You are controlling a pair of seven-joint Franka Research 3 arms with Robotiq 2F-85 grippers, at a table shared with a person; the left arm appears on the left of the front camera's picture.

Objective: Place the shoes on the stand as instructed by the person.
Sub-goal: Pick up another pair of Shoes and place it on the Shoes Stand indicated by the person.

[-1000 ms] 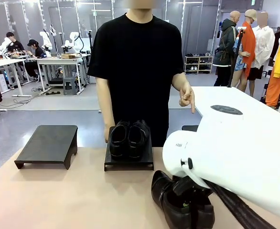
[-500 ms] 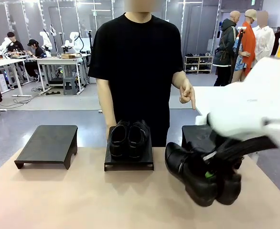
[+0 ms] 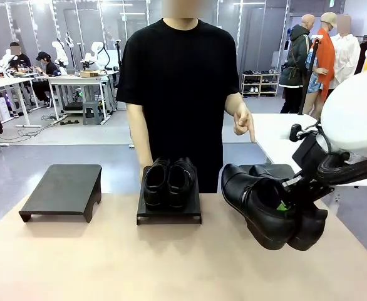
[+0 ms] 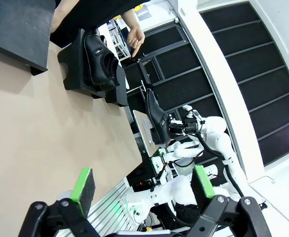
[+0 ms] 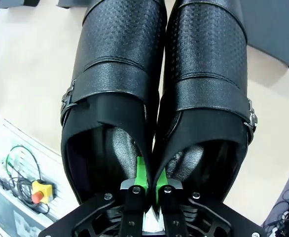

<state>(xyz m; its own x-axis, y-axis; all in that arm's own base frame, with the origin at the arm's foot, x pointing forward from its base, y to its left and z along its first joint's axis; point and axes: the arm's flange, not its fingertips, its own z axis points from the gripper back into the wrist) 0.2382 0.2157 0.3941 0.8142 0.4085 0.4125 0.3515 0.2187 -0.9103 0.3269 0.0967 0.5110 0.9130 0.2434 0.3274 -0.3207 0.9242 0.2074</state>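
Note:
My right gripper is shut on the inner walls of two glossy black shoes, holding them side by side in the air, toes tilted up, just in front of the right stand. The right wrist view shows both shoes from above, with my right gripper pinching their adjoining sides. Another pair of shoes sits on the middle stand. The person stands behind the table, one hand pointing down over the right stand. My left gripper is open, nothing between its pads.
An unoccupied black stand stands at the far left of the tan table. The left wrist view shows the middle stand's shoes and the right arm with the held pair farther off. Other people and tables stand far behind.
My right arm has lifted the pair of shoes off the near table and carried it away and to the right, up to the right stand. The person's hand keeps pointing.

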